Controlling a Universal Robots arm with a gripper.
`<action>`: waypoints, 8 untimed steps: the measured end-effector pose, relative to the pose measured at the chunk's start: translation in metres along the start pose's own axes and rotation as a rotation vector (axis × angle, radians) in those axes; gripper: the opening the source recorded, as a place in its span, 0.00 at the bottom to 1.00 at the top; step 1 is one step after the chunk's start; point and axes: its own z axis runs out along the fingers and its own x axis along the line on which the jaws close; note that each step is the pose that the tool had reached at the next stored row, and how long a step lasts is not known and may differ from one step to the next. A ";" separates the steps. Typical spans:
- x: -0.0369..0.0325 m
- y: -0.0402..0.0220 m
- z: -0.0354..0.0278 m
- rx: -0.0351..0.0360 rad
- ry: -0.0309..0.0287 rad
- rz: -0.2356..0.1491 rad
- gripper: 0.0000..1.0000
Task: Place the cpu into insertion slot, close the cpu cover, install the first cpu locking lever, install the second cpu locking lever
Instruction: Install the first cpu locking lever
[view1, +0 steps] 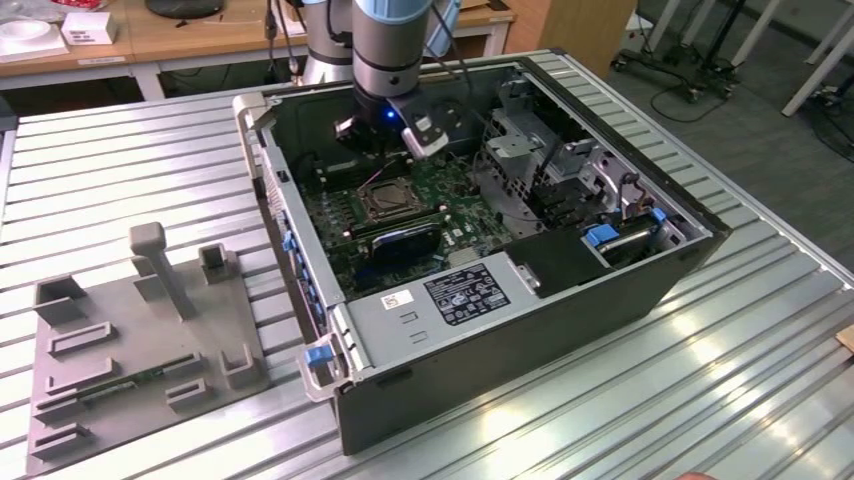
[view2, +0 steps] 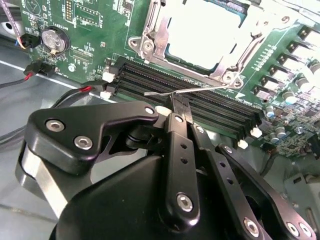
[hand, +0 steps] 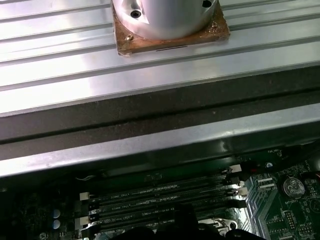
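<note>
Black claw clenched next to thin locking lever beside cpu cover, arm pointing straight down into open computer case.

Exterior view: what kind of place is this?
Probably a robotics lab bench. A robot arm, gripper shut next to a locking lever, reaches into an open computer case on a ribbed aluminium table; a grey fixture plate lies beside it; wooden desks and wheeled stands sit behind.
</note>
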 end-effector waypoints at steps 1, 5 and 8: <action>0.0000 -0.0002 0.0005 -0.0001 -0.0003 0.000 0.10; 0.0000 -0.0006 0.0008 0.0017 -0.0007 0.000 0.10; -0.0001 -0.0012 0.0010 0.0032 -0.0011 0.000 0.10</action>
